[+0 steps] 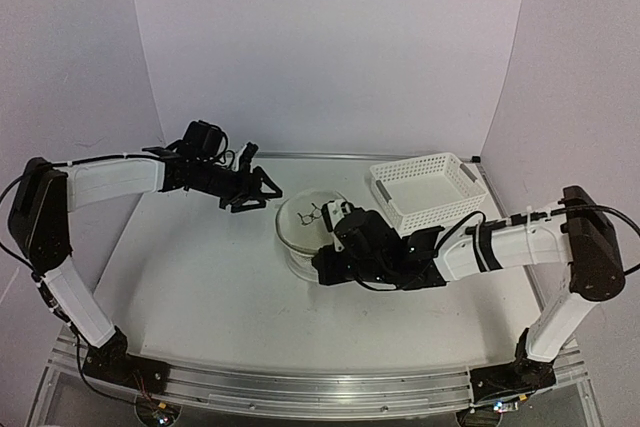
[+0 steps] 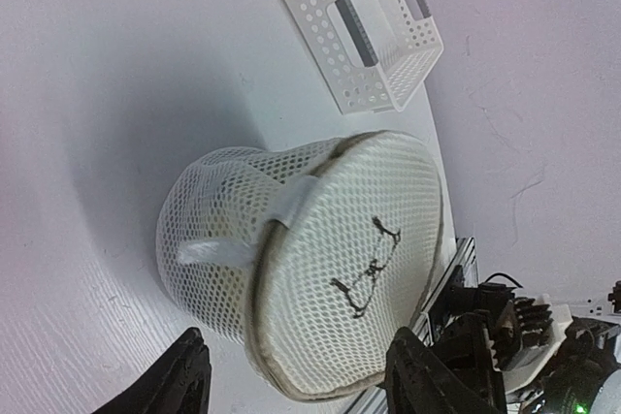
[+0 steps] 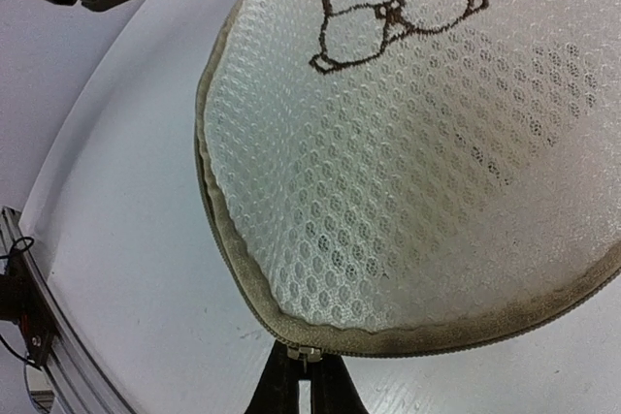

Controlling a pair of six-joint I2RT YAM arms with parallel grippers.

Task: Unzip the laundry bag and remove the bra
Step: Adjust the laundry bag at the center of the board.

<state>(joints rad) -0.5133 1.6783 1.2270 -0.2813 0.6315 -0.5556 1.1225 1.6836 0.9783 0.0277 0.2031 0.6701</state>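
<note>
**Item:** laundry bag (image 1: 305, 225), a small round drum of white mesh with a flat face bearing a black bra pictogram (image 2: 369, 269).

**Location:** it stood mid-bench (image 1: 200, 277), just left of the white perforated basket (image 1: 440, 217) and between the two hands. The zip tape (image 3: 233, 269) appeared closed along the stretch in view.

**Handling, as judged:** light, soft and collapsible. It was likely to buckle or slide on the smooth bench under a pull, so it wanted bracing, and the mesh could snag.

**Points of hold:** the zipper pull (image 3: 309, 354) at the near rim, the white webbing loop (image 2: 218, 251) on the side wall, and the wall itself for steadying.

**Right hand** (image 3: 303, 375): fingers pressed together, pinching the zipper pull.

**Left hand** (image 1: 258, 190): fingers spread, beside the bag's far-left side and touching nothing.

**Contents:** the bra could not be made out through the mesh.
</note>
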